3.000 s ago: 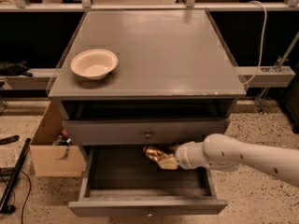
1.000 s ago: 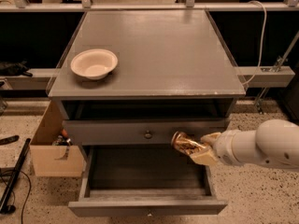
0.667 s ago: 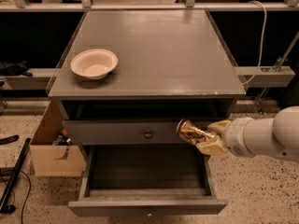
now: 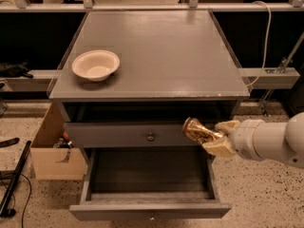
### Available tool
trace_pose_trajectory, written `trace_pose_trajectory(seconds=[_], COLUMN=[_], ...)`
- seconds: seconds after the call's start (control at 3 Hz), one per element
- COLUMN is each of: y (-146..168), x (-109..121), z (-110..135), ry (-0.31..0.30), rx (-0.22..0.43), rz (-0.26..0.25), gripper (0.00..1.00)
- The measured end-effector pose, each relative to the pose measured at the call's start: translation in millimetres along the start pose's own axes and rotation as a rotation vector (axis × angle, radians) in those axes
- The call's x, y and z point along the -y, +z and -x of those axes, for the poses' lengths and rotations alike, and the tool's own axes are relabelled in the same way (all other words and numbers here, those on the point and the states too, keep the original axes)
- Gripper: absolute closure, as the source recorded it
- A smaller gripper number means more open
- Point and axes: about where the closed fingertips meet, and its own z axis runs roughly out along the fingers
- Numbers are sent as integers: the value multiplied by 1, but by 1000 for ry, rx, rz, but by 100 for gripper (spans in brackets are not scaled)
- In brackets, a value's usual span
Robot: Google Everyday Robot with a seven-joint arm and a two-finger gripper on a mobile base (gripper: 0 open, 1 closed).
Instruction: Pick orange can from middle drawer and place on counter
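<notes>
Orange can (image 4: 195,129) sits pinched in the gripper (image 4: 209,139), tilted, its shiny gold-brown metal dented; any print on it is too small to read. One cream finger (image 4: 221,147) presses from below and the other (image 4: 227,125) from above, so the jaws are closed against the can's sides. The white arm (image 4: 270,141) reaches in from the right edge of the view. The can hangs in the air in front of the right end of a closed drawer front (image 4: 114,134) with a round knob (image 4: 150,137), lower than the counter (image 4: 156,46) and above the right side of the middle drawer (image 4: 149,208), which is pulled out with its dark floor bare. On the counter's left part rests a cream bowl (image 4: 96,64), well apart from the can. A cardboard box (image 4: 52,151) stands on the speckled floor (image 4: 256,194) left of the cabinet, and a white cable (image 4: 264,32) hangs at the right
</notes>
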Motion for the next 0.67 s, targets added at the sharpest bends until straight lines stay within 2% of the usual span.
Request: trace_pose_trajectory(seconds=[0.67], y=[-91], x=[28], z=[59], ry=[-123], rx=[127], rz=[-194], gripper=[100])
